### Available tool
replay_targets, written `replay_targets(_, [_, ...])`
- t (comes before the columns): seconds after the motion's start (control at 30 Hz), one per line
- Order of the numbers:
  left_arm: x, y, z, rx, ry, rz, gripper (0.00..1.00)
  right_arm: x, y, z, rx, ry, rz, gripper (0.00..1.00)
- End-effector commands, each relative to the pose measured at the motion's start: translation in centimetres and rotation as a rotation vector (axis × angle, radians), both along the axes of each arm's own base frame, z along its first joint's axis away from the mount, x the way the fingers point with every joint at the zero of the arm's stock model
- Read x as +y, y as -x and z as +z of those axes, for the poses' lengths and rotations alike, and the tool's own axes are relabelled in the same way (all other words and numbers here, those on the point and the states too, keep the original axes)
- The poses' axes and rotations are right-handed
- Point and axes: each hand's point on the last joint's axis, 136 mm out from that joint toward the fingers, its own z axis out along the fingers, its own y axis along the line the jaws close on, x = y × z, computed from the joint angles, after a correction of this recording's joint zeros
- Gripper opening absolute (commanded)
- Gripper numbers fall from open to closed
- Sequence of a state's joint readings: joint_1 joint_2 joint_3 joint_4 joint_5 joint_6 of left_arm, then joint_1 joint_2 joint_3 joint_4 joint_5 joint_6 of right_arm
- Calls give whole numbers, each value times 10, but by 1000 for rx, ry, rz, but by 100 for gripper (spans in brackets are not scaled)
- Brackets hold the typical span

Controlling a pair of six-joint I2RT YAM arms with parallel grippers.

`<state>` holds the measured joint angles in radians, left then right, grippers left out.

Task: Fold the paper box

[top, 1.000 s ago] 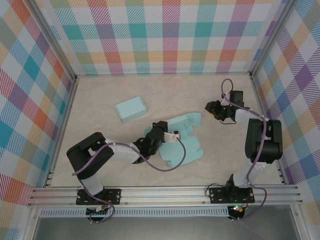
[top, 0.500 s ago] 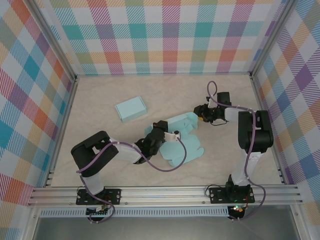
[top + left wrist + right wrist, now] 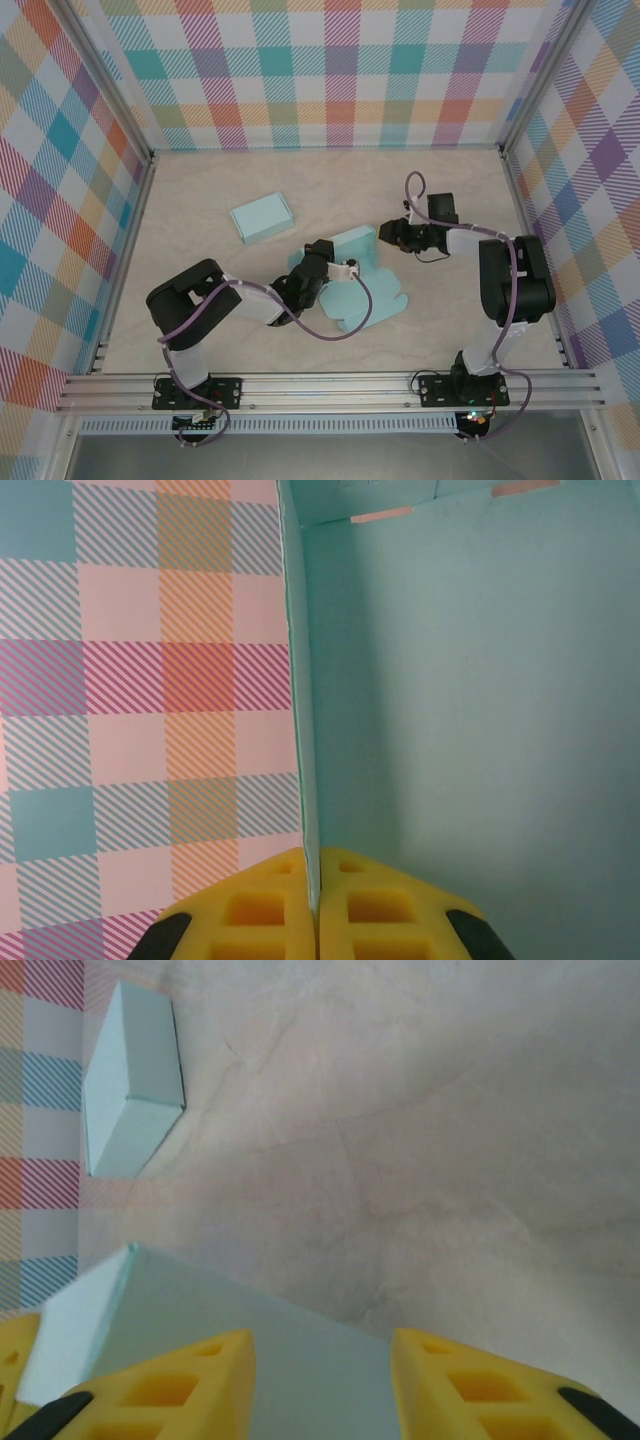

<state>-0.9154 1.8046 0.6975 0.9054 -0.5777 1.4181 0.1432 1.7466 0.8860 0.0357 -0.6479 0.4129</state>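
Note:
The paper box [image 3: 365, 290] is a light-blue cut sheet lying partly unfolded at the table's middle. My left gripper [image 3: 320, 262] is at its left side, shut on a thin upright flap. In the left wrist view the yellow pads [image 3: 260, 910] pinch that flap's edge [image 3: 308, 730], with a broad blue panel [image 3: 470, 710] to the right. My right gripper [image 3: 385, 236] is at the sheet's far right corner, where a panel [image 3: 352, 243] stands raised. In the right wrist view its gripper [image 3: 322, 1385] is open, with the blue panel [image 3: 200, 1320] lying between and below the fingers.
A finished, closed light-blue box [image 3: 262, 218] sits behind and to the left of the sheet, also seen as the small box [image 3: 130, 1085] in the right wrist view. Plaid walls [image 3: 340, 70] enclose the marbled table [image 3: 450, 320] on three sides.
My right arm has swung left from the table's right side to the sheet's far corner. The far panel now stands more upright. My left gripper has kept its hold.

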Motion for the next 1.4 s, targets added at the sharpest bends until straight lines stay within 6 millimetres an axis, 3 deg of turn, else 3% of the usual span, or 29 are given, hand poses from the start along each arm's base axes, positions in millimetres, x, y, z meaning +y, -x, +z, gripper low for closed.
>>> replay_targets(0.0, [2, -3, -16, 27, -50, -1, 0, 6, 14, 5, -46, 3, 21, 41])
replay_targets(0.17, [2, -3, -17, 29, -53, -1, 0, 9, 37, -3, -49, 47, 36, 41])
replay_targets(0.33, [2, -1, -14, 26, -49, -6, 0, 9, 43, 2, -93, 92, 37, 45])
replay_targets(0.63, [-4, 2, -10, -98, -103, -34, 0, 10, 38, 12, -165, 107, 52, 46])
replay_targets(1.13, [-7, 1, -24, -121, -202, -57, 0, 16, 31, -4, -267, 203, 44, 47])
replay_targets(1.37, [-13, 4, -27, -112, -195, -82, 0, 16, 10, -11, -309, 259, 15, 46])
